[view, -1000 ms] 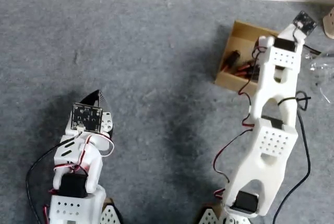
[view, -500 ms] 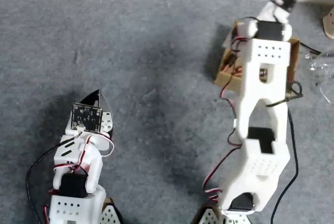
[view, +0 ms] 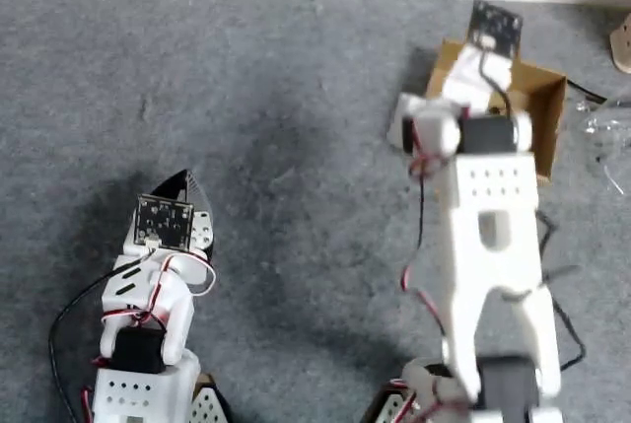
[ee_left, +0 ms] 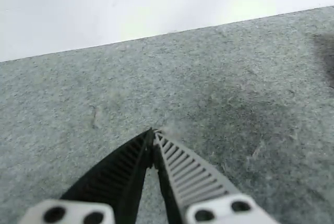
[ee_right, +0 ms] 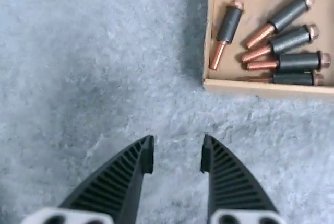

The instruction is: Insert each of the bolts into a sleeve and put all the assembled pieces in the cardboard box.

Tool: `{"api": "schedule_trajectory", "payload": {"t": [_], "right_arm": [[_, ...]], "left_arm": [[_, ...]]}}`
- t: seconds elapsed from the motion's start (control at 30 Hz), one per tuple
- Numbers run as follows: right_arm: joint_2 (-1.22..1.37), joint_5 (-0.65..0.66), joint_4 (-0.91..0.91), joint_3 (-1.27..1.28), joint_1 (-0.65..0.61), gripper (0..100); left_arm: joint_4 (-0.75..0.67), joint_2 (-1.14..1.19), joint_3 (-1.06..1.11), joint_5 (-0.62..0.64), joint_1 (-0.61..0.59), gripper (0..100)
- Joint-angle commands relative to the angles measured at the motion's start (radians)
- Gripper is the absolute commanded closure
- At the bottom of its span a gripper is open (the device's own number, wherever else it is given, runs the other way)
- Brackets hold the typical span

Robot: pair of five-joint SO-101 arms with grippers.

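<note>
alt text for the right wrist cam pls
The right gripper hangs open and empty over grey felt. Ahead of it, a corner of the cardboard box holds five assembled pieces, copper-coloured bolts in dark sleeves, lying flat.

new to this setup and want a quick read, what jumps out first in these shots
The cardboard box at the far right stands out, with five assembled pieces lying inside. The right gripper hangs open over the grey mat just outside it. The left gripper sits shut over the mat at near left.
</note>
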Motion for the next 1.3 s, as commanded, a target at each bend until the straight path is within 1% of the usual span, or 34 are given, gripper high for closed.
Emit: {"api": "schedule_trajectory", "payload": {"t": [0.0, 0.1, 0.2, 0.33, 0.67, 0.93, 1.03, 1.13, 1.2, 1.27], "right_arm": [[-0.239, 0.083, -0.236, 0.349, -0.004, 87.5], [-0.398, 0.117, -0.42, 0.618, 0.024, 87.5], [-0.547, 0.118, -0.576, 0.837, 0.081, 87.5], [-0.722, 0.118, -0.679, 1.058, 0.124, 87.5], [-1.127, 0.12, -0.679, 1.366, 0.125, 87.5], [-1.511, 0.12, -0.659, 1.649, 0.127, 87.5], [-1.457, 0.12, -0.645, 1.672, 0.134, 87.5], [-1.431, 0.12, -0.642, 1.672, 0.136, 87.5], [-1.419, 0.12, -0.638, 1.672, 0.136, 87.5], [-1.408, 0.12, -0.584, 1.672, 0.136, 87.5]], "left_arm": [[-0.021, -0.007, 0.019, -0.005, 0.019, 99], [-0.021, -0.007, 0.019, -0.005, 0.019, 99], [-0.02, -0.007, 0.019, -0.005, 0.019, 99], [-0.02, -0.007, 0.019, -0.005, 0.019, 99], [-0.02, -0.007, 0.019, -0.005, 0.019, 99], [-0.02, -0.007, 0.019, -0.005, 0.019, 99], [-0.014, -0.005, 0.019, -0.005, 0.019, 99], [0.029, -0.007, 0.021, -0.005, 0.042, 99], [0.084, -0.007, 0.021, -0.005, 0.054, 99], [0.158, -0.007, 0.021, -0.005, 0.056, 99]]}}
